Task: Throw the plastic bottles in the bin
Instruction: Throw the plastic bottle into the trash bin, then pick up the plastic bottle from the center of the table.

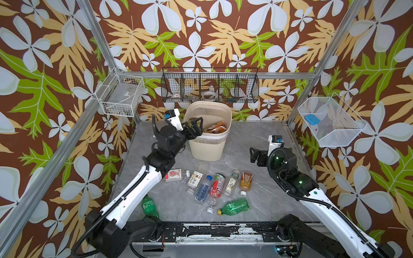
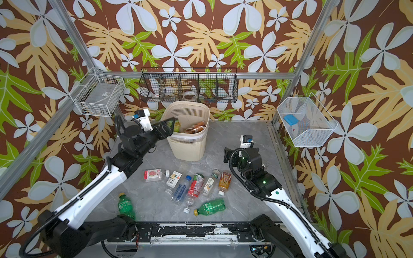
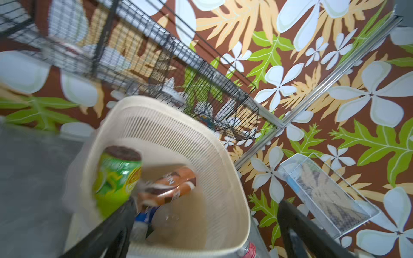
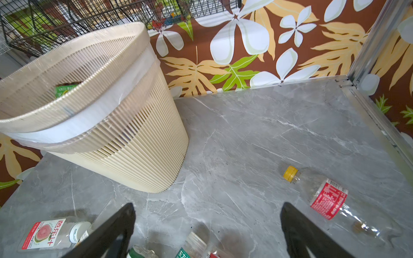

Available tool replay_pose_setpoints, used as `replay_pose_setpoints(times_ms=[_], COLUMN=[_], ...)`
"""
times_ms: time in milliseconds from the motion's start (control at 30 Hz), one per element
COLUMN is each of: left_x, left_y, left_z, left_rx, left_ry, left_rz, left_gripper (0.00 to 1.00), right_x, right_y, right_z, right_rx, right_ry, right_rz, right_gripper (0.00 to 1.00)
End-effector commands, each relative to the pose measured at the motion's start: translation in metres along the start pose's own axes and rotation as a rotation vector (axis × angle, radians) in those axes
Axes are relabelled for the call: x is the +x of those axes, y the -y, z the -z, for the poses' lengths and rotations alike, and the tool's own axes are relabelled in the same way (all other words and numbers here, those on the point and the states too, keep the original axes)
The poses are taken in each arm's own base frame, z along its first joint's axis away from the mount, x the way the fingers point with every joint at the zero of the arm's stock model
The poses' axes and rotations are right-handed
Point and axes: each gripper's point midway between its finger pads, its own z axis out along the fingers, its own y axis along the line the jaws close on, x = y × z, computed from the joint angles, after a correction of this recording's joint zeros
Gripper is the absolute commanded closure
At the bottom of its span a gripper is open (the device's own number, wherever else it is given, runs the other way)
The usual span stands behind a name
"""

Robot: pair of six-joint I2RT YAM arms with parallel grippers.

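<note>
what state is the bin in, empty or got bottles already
Not empty. The upright bin holds bottles: the left wrist view shows a green-labelled bottle and a brown-labelled bottle inside its rim.

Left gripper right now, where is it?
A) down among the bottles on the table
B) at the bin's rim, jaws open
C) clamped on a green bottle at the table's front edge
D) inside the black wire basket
B: in a top view the left gripper reaches over the rim of the bin, and the left wrist view shows its jaws wide apart above the bottles in the bin.
</note>
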Motion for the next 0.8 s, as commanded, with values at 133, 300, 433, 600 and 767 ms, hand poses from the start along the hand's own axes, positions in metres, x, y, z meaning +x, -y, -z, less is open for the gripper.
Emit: replay_pose_setpoints(times_ms=[133,300,433,600,767], left_x=[0.06,0.085,0.088,0.092,0.095], left_y=[-0.09,-0.118,-0.124,-0.13,-0.135], left_z=[0.073,0.094,0.096,0.094,0.093], left_rx=[-0.195,-0.259,-0.286,-0.303,-0.325], left_ry=[0.018,-0.007,-0.016,-0.013,-0.018], left_rz=[0.021,0.036,0.03,0.037,0.027], left_gripper=[0.0,0.0,0.0,0.0,0.0], right_x=[0.032,0.049,0.07,0.109,0.14], right_y=[0.009,0.012,0.012,0.013,0.012], right_z=[-0.009,-0.011,-0.01,-0.002,0.007], right_rx=[0.036,0.048,0.033,0.06,0.078], right_ry=[-0.098,-0.161,-0.22,-0.3,-0.362], right_rz=[-0.036,-0.059,-0.112,-0.132,-0.139], right_gripper=[0.0,0.01,0.06,0.08,0.08])
